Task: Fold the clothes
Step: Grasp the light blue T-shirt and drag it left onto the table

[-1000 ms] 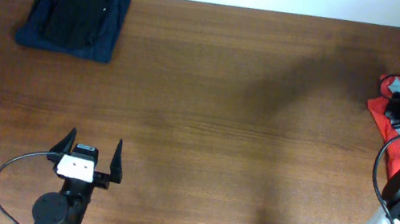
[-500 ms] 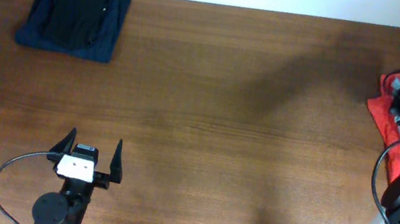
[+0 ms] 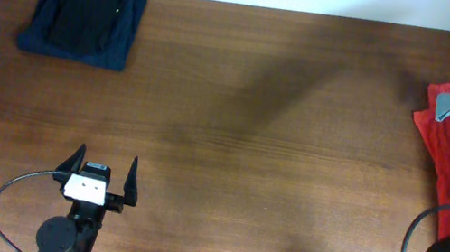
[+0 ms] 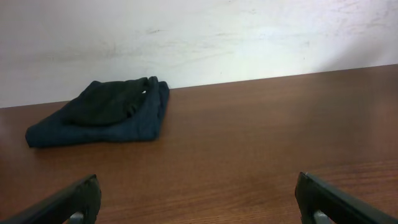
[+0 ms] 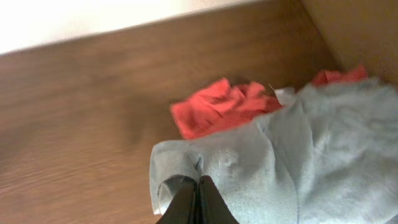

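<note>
The pale grey-blue T-shirt (image 5: 298, 162) hangs from my raised right gripper at the far right end of the table (image 3: 275, 153). On my right wrist feed I see its near corner gathered into a bunched fold. My right gripper (image 5: 198, 183) has its claw pressed together on that fold, and the cloth is drawn up around the dark fingertips. Just beyond the shirt, and partly under it, sits the red T-shirt (image 5: 217, 109), crumpled, its left edge spilling onto bare wood. From overhead the red cloth runs down the right edge of the table with a pale strip of the grey-blue shirt beside it. The navy garment (image 3: 85, 18) is well apart from both. It is folded into a neat block at the far left corner, close to the white wall (image 4: 217, 37). My left gripper (image 3: 105, 161) sits low at the near left side with its claw spread wide. It grips nothing and points across open wood toward the navy block.
</note>
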